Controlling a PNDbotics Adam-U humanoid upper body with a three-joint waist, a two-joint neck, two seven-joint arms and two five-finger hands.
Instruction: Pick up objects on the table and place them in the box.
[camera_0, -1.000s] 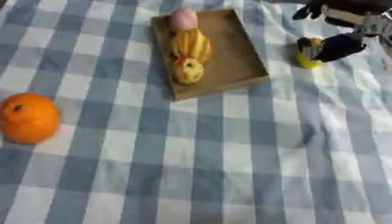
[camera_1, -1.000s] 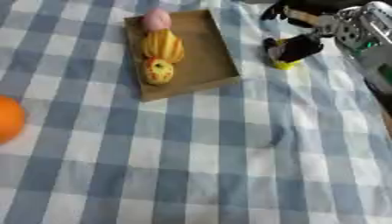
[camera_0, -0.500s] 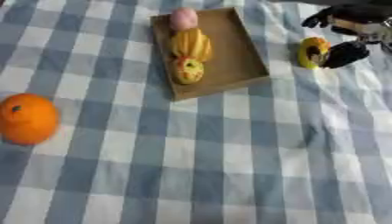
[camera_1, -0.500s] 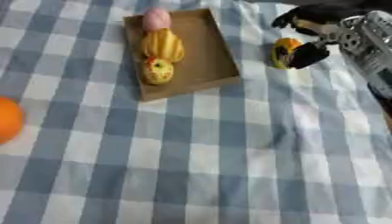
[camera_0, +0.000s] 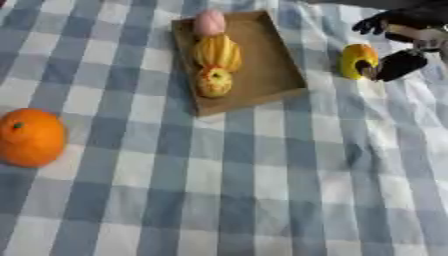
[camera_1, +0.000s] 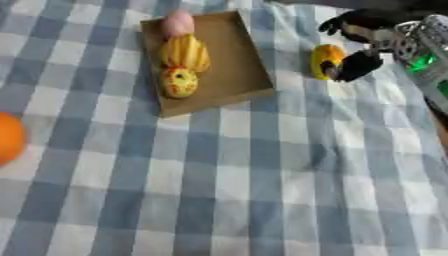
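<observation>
A shallow brown box (camera_0: 267, 60) lies at the top centre. It holds a pink item (camera_0: 209, 22), a yellow-orange ribbed item (camera_0: 216, 52) and a small yellow round item (camera_0: 213, 82). Right of the box is a yellow object (camera_0: 356, 61). My right hand (camera_0: 401, 64) comes in from the upper right, black fingers curled, one at the object's right side; other fingers (camera_1: 350, 22) spread above it. An orange (camera_0: 31, 137) sits on the cloth at the far left. My left hand shows in no view.
A blue and white checked cloth (camera_0: 245, 190) covers the table, with wrinkles at the right. Part of my right forearm with a green light (camera_1: 424, 55) shows at the right edge.
My right hand has drawn back to the right off the top of the yellow object, which now shows almost whole. Box and orange have not moved.
</observation>
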